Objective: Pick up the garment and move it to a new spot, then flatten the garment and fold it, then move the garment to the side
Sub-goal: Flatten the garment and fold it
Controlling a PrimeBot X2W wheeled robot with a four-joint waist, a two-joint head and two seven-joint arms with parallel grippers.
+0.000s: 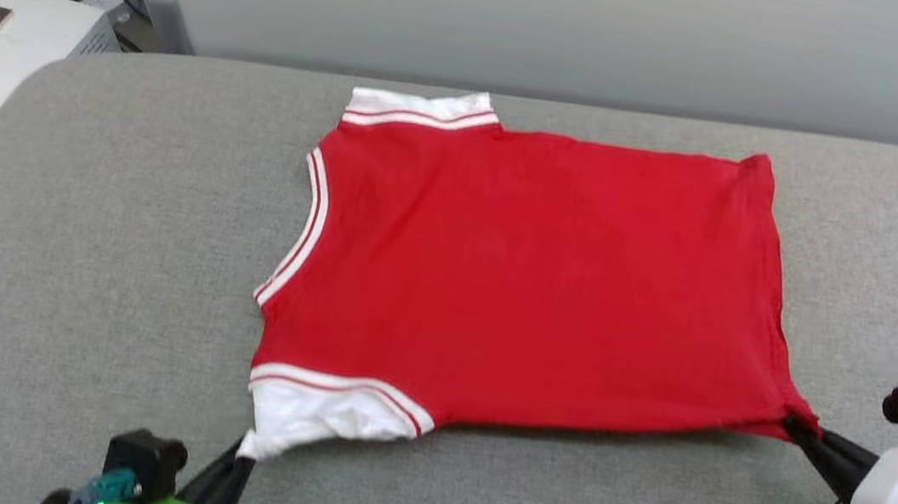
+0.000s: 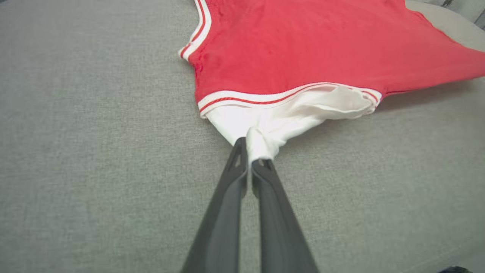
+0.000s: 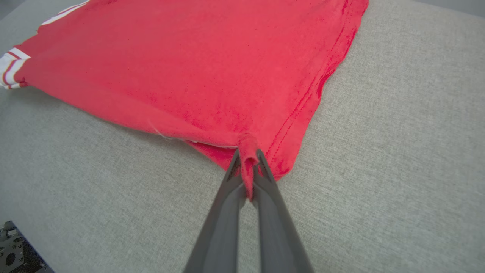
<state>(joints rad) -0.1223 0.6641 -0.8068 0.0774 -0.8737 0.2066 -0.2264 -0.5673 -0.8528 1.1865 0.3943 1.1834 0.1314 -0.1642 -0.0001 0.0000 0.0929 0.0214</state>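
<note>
Red garment point(image 1: 531, 279) | left gripper point(image 2: 250, 155): sleeve point(image 2: 265, 117) | right gripper point(image 3: 248, 153): probably hem corner point(image 3: 280, 167)

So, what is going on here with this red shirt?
A two-armed robot is handling the shirt, which lies spread almost flat on a grey padded surface. Its left gripper is shut on the near white sleeve. Its right gripper is shut on the near corner of the hem. The cloth is drawn to a point at each grip. The upper face is plain red, and the shirt does not look folded yet.
</note>
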